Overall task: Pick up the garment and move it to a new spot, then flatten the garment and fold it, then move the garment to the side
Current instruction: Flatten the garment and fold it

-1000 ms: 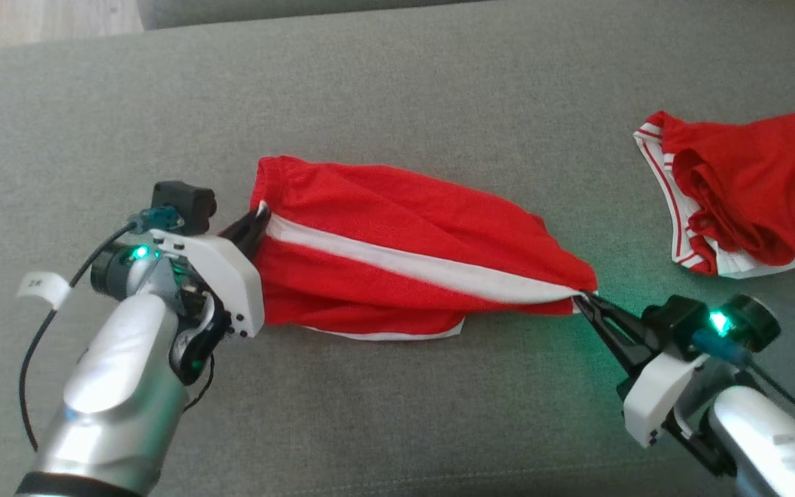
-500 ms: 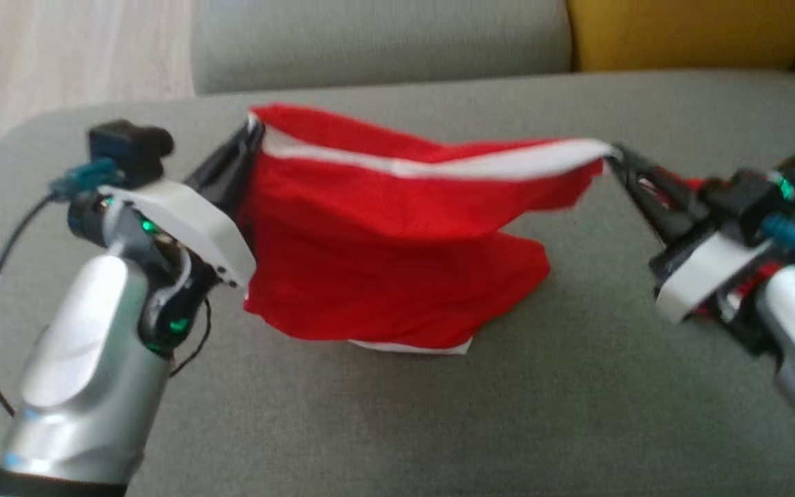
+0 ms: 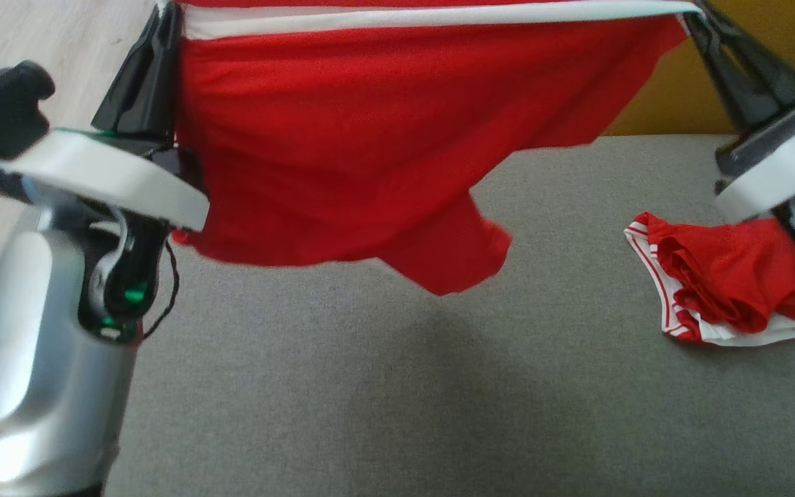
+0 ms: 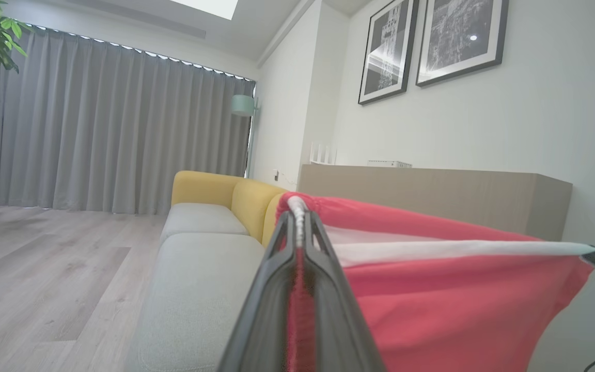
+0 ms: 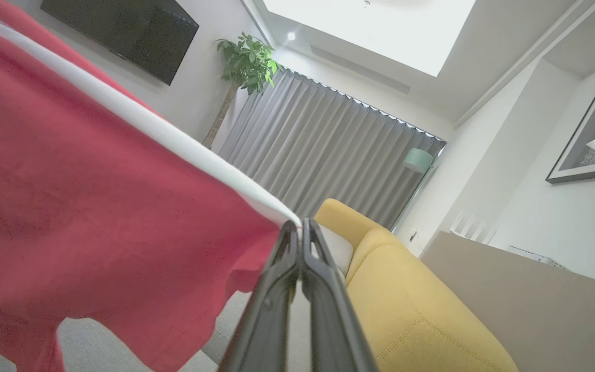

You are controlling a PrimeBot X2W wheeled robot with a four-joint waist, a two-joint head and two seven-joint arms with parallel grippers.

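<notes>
garment point(image 3: 342, 138): hangs stretched above sofa seat point(image 3: 439, 414).
L gripper point(image 3: 163, 27): clamped on one top corner.
R gripper point(image 3: 698, 17): clamped on opp. corner.
done: pickup.
todo: re-place, flatten, fold, set aside.

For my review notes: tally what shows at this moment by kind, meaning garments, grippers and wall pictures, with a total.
Red garments: 2 (hanging garment; crumpled garment on the grey cushion)
Grippers: 2 (left gripper and right gripper, each shut on the hanging garment's white band)
Framed pictures: 2
Total: 6
</notes>
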